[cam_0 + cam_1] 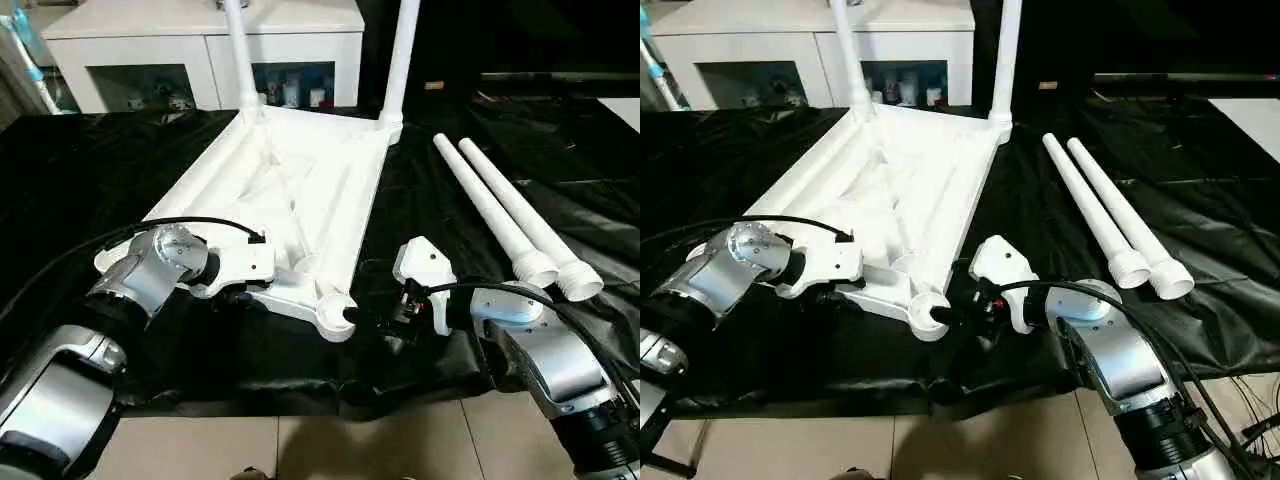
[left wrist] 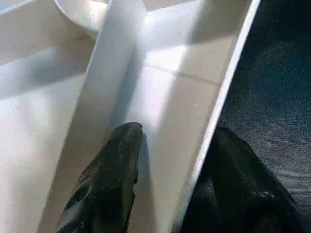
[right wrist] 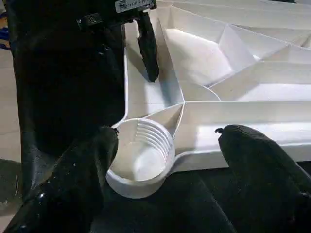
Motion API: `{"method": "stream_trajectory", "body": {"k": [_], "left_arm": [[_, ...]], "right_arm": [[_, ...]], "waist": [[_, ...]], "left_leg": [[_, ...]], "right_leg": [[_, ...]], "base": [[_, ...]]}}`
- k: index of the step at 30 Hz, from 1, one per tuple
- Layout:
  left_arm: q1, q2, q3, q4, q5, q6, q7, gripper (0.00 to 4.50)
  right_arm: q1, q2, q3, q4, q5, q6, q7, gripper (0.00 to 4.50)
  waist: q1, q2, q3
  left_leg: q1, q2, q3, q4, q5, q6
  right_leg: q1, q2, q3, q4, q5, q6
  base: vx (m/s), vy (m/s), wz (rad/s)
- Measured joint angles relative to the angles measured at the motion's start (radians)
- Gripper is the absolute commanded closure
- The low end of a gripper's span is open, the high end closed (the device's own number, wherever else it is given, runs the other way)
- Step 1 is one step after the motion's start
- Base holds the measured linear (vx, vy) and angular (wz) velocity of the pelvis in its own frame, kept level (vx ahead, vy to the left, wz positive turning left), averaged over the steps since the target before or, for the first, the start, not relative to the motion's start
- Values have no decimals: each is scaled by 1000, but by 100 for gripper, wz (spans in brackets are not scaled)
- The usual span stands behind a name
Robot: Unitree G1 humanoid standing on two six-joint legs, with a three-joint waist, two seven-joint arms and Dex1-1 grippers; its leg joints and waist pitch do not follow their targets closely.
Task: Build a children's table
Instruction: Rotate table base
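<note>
**A:** What is closest to us?

**B:** The two grippers. The right gripper (image 3: 165,141) has its black fingers spread wide, one on each side of the round corner socket (image 3: 141,160) at the near end of the table top (image 1: 290,190). It holds nothing.

**A:** And the other one?

**B:** The left gripper (image 2: 180,160) is at the near rim of the table top. Its fingers are apart too. One finger (image 2: 109,179) is inside the rim and the other is outside, over the black cover (image 1: 80,170). The rim sits between them, not squeezed.

**A:** Where is the table top?

**B:** It lies upside down on the black cover, in the middle, with its ribs facing up.

**A:** And the legs?

**B:** Two loose legs (image 1: 515,220) lie side by side on the cover, to the right of the top. Farther back, two standing legs (image 1: 400,60) stick up from the far corners.

**A:** What is behind that?

**B:** A white cabinet (image 1: 200,50) with glass doors.
</note>
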Motion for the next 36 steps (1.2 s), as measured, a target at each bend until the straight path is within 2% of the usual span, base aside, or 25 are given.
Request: {"method": "stream_trajectory", "body": {"k": [5, 6, 8, 9, 13, 22, 27, 30, 36], "left_arm": [[-14, -17, -1, 43, 12, -21, 21, 263], [-18, -19, -1, 53, 15, -25, 21, 284], [-20, -20, -1, 67, 15, -32, 21, 292], [-22, -23, -1, 77, 15, -37, 21, 314], [-27, -31, 1, 99, 15, -48, 25, 346], [-24, -50, 20, 72, -29, 5, -40, 399], [40, -46, 68, -41, -83, 97, -67, 414], [99, -24, 86, -151, -108, 178, -68, 431], [211, -18, 119, -347, -132, 326, -35, 449]], "right_arm": [[0, 0, 2, 0, 0, 0, 0, 61], [0, 0, 2, 0, 0, 0, 0, 61], [0, 0, 2, 0, 0, 0, 2, 61], [0, 0, 2, 0, 0, 0, 2, 61], [0, 0, 3, -2, 0, 0, 3, 61], [3, 0, 4, -6, 0, 0, 4, 61], [5, 0, 4, -7, 0, 1, 3, 61], [10, -2, 3, -7, 0, 1, 2, 61], [19, -2, 4, -7, 0, 2, 2, 61]], "waist": [[4, 2, -1], [3, 2, -1], [3, 2, -1], [3, 3, -2], [3, 3, -2], [-8, 7, -4], [-22, 9, -4], [-32, 9, -4], [-39, 10, -4]], "left_leg": [[1, 0, 0, 0, 0, 0], [1, 0, 0, 0, 0, 0], [1, 0, 0, 0, 0, 0], [2, 0, 0, 0, 0, 0], [2, 0, 0, 0, 0, 0], [0, 0, 0, -2, 0, 0], [-1, 1, 0, -3, 0, 0], [-1, 1, 0, -3, 0, 0], [0, 1, 0, -3, 0, 0]], "right_leg": [[1, 0, 0, 1, 0, 0], [1, 0, 0, 1, 1, -1], [2, 0, 0, 1, 1, -1], [2, 0, 0, 1, 1, -1], [3, 0, 0, 0, 1, -1], [1, 0, -1, 0, 1, -1], [0, 1, 0, -4, -1, 0], [-1, 1, 0, -4, -2, 0], [0, 1, 0, -3, -1, 0]], "base": [[0, 0, 0], [0, 0, 0], [0, 0, 0], [0, 0, 0], [0, 0, 0], [0, 0, 0], [0, 0, 0], [0, 0, 0], [0, 0, 0]]}}
